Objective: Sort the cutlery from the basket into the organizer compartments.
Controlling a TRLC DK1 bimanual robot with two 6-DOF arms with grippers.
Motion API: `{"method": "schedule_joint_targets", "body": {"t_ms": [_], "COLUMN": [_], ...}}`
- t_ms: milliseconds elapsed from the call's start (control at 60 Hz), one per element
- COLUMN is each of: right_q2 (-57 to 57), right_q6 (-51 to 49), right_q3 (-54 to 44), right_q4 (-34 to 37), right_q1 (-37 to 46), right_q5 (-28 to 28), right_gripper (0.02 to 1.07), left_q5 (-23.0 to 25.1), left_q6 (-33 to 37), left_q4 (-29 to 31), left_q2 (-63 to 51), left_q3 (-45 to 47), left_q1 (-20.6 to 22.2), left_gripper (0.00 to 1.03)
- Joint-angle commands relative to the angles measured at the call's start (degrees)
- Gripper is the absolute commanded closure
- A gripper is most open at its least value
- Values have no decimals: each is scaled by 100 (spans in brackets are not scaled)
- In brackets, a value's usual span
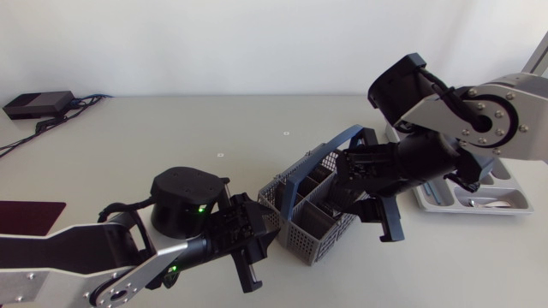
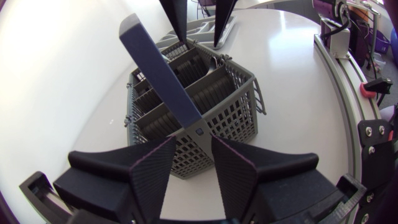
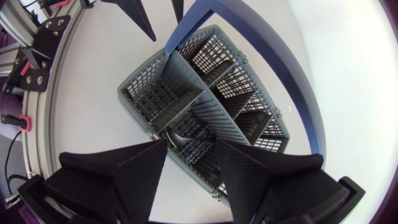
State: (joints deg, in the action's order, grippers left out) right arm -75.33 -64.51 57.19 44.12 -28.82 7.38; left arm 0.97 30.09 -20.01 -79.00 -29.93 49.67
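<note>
Surface [image 1: 171,137]: pale and carrying everything; the work is crowding toward its right half.

Basket [image 1: 318,239]: grey mesh, sitting near the middle and slightly toward the right. Its blue handle [image 2: 163,78] is arching high over the dividers, which is leaving only narrow openings to reach through from above.

Organizer [image 1: 445,205]: lying at the right, close beside the basket and partly hidden under the right arm. Something metallic seems to be resting in it, too small to name.

Right hand [image 3: 189,163]: hanging directly over the basket with its fingers spread wide and gripping nothing. It is looking down into the compartments beside the handle, probably lining up on a pick.

Left hand [image 2: 191,167]: also spread wide and empty, sitting low at the basket's end wall by the foot of the handle. Contact is not clear. It is likely waiting there to brace the basket against tipping.

Utensil [image 3: 179,135]: one dark curved metal piece is lying in a compartment just ahead of the right fingertips. This is looking like the next target.
</note>
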Motion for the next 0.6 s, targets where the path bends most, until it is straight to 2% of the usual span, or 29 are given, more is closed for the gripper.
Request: {"method": "schedule_joint_targets", "body": {"t_ms": [0,167,433,583], "right_q2": [45,36,-26,-43], "right_q6": [-264,-413,-563,-668], "right_q3": [-208,-252,-217,-234], "right_q4": [9,18,-17,-9], "right_q1": [-98,-212,-317,-414], "right_q5": [-96,-245,-412,-527], "right_gripper": [56,65,66,71], "left_q5": [-36,-36,-36,-36], "left_q6": [120,120,120,120], "left_q4": [-64,-64,-64,-64], "left_q2": [-1,-10,-28,-28], "left_q3": [75,67,75,84], "left_q1": [8,8,16,8], "left_gripper": [62,62,62,62]}}
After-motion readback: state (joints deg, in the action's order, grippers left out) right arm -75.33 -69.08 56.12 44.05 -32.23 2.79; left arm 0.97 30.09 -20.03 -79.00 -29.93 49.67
